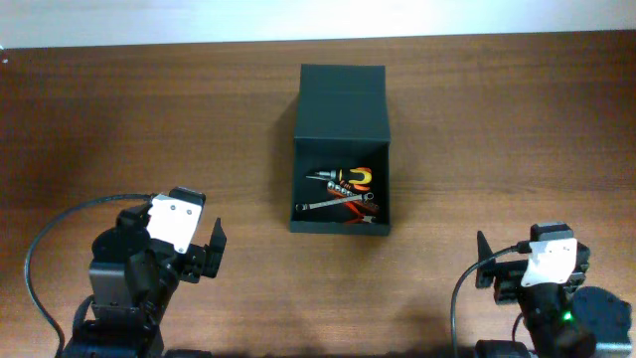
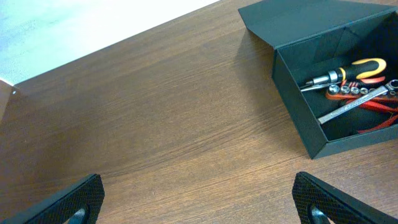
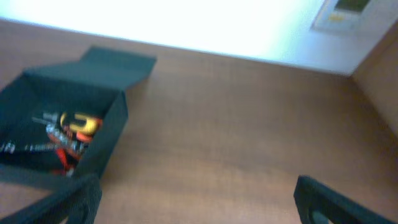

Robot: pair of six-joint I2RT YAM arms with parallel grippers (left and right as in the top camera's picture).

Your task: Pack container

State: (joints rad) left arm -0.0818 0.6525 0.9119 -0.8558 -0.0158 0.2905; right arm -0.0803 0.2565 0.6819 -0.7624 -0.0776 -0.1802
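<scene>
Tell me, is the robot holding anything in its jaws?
Nothing is held. Both sets of jaws stand open and empty, apart from the container, where the tools lie.

We see the container (image 1: 341, 99) in matte green-black on a brown wood-grain table (image 1: 497, 129). Inside, we catch a yellow-and-black screwdriver (image 2: 357, 67), a silver wrench (image 2: 351, 104), red handles (image 2: 379, 107).

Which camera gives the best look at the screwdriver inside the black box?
Left wrist: the screwdriver is sharp and close inside the container. Overhead shows it whole but small; right wrist shows it blurred.
</scene>
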